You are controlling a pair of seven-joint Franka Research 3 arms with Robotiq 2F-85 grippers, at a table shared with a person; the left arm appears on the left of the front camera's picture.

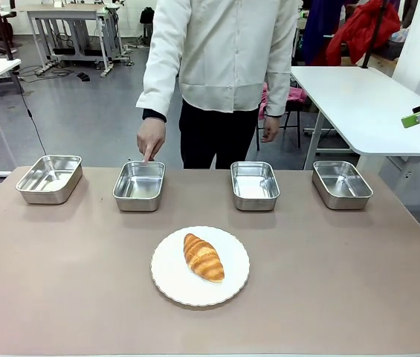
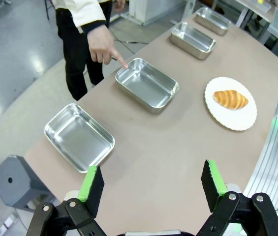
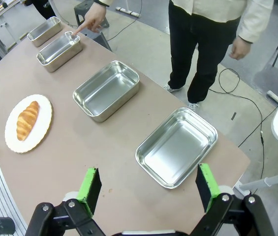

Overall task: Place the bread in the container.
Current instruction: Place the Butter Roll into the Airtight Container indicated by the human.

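Brown table, grey workshop floor

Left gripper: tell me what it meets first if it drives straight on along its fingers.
The left gripper would probably meet the bare table, short of the pan the person's hand points at; depth unclear.

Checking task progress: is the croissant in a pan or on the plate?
On the plate: the croissant lies on the white plate; the person's hand points at an empty pan.
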